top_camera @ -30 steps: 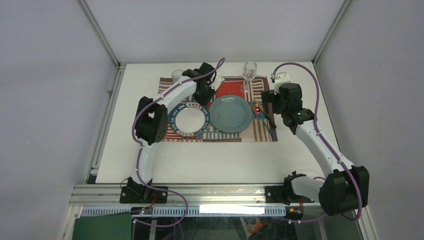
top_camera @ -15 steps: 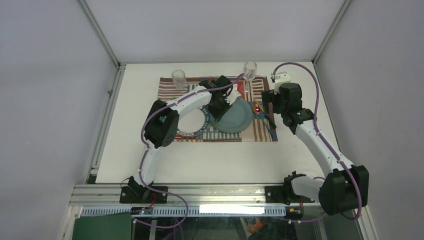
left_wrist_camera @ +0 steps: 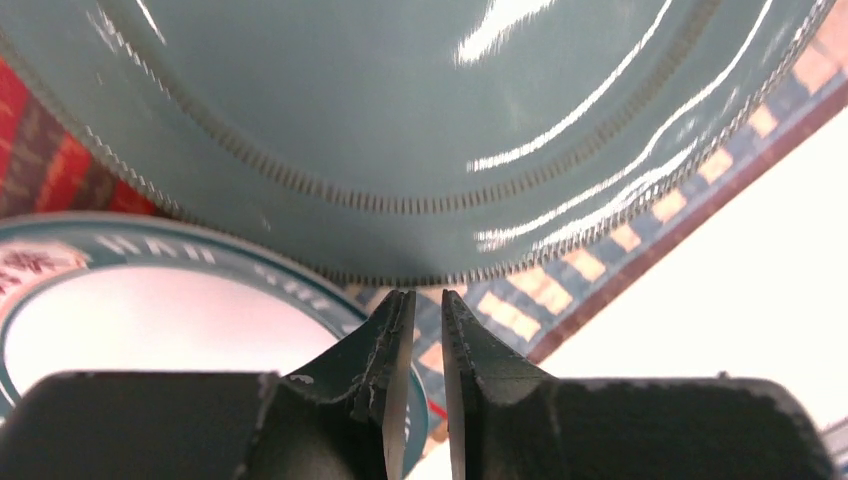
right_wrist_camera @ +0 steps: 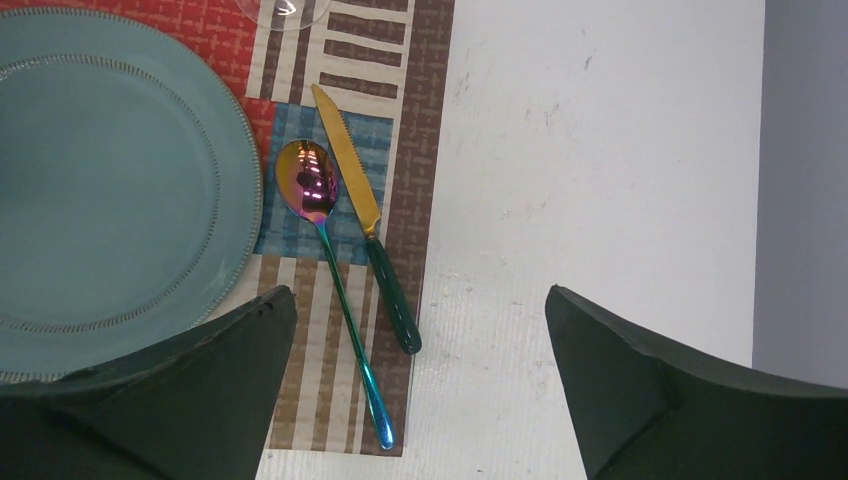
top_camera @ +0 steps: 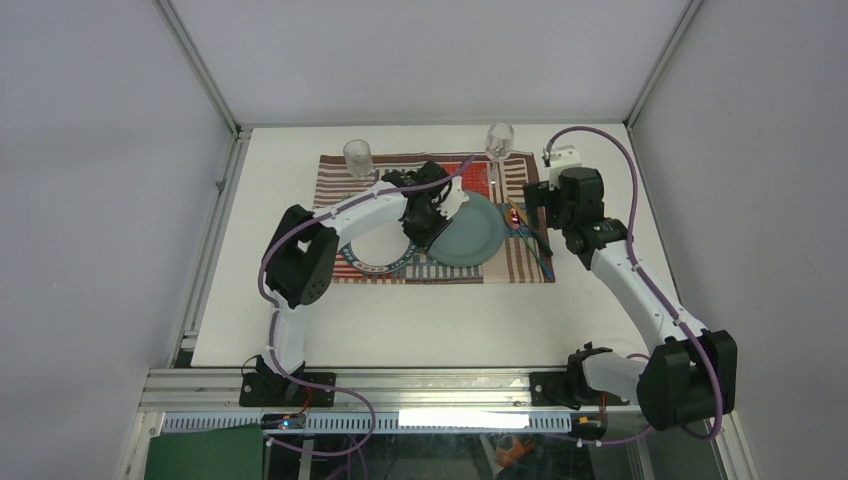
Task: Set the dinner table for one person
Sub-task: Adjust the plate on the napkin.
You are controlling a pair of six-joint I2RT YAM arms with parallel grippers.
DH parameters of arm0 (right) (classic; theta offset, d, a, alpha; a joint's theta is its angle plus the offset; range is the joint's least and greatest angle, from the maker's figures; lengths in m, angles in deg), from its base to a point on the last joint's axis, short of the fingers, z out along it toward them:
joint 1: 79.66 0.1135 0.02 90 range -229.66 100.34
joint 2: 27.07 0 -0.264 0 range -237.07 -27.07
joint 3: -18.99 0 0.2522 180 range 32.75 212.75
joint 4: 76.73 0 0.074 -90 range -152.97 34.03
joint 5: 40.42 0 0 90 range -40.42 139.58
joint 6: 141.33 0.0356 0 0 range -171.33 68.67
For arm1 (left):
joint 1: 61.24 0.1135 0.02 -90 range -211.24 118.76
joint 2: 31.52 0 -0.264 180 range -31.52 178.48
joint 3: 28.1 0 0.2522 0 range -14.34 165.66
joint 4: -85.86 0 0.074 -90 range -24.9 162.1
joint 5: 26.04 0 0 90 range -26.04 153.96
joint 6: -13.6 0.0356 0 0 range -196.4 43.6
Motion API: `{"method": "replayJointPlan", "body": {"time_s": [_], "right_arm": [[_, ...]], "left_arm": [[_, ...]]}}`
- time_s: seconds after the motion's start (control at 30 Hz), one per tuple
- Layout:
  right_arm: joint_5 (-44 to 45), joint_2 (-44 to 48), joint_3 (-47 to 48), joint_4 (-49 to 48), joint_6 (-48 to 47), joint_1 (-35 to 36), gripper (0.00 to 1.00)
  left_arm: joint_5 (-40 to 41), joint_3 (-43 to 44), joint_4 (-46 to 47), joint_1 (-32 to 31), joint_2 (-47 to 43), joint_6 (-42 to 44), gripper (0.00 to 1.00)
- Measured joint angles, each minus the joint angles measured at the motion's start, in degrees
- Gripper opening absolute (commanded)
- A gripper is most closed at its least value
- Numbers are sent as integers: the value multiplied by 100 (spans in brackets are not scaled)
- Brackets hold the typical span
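The dinner table (top_camera: 420, 310) is a white top carrying a striped placemat (top_camera: 520, 262). On the mat lie a teal plate (top_camera: 475, 232) and, to its left, a white plate with a blue rim (top_camera: 375, 245). My left gripper (top_camera: 425, 225) sits low between them at the teal plate's left edge. In the left wrist view its jaws (left_wrist_camera: 422, 300) are nearly shut, with a thin empty slit just short of the teal rim (left_wrist_camera: 400, 100). My right gripper (right_wrist_camera: 418, 295) hangs open above a spoon (right_wrist_camera: 330, 250) and a knife (right_wrist_camera: 365, 210) at the mat's right end.
A clear tumbler (top_camera: 357, 157) stands at the mat's back left corner and a wine glass (top_camera: 499, 137) at the back right. Aluminium rails (top_camera: 215, 230) edge the table, with grey walls on three sides.
My left arm swung from the mat's back left over the teal plate, then drew back to that plate's left edge, uncovering the tumbler. The right arm has stayed still.
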State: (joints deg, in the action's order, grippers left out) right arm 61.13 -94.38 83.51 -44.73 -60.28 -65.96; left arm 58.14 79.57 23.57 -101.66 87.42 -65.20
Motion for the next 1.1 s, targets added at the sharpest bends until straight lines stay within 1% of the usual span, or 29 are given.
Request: {"method": "replayJointPlan", "body": {"time_s": [0.1, 0.27, 0.47, 0.8, 1.1], "right_arm": [[-4, 0, 0, 0, 0, -2, 100], [-9, 0, 0, 2, 2, -2, 100], [-28, 0, 0, 2, 2, -2, 100], [-37, 0, 0, 2, 2, -9, 100], [-44, 0, 0, 2, 2, -11, 100]], "left_arm": [[42, -205, -212, 2, -219, -17, 20], [142, -402, -452, 2, -660, -44, 24], [254, -807, -509, 2, -1250, -72, 23], [146, -1384, -647, 2, -1325, -72, 23], [31, -1469, -579, 2, -1311, -70, 21]]}}
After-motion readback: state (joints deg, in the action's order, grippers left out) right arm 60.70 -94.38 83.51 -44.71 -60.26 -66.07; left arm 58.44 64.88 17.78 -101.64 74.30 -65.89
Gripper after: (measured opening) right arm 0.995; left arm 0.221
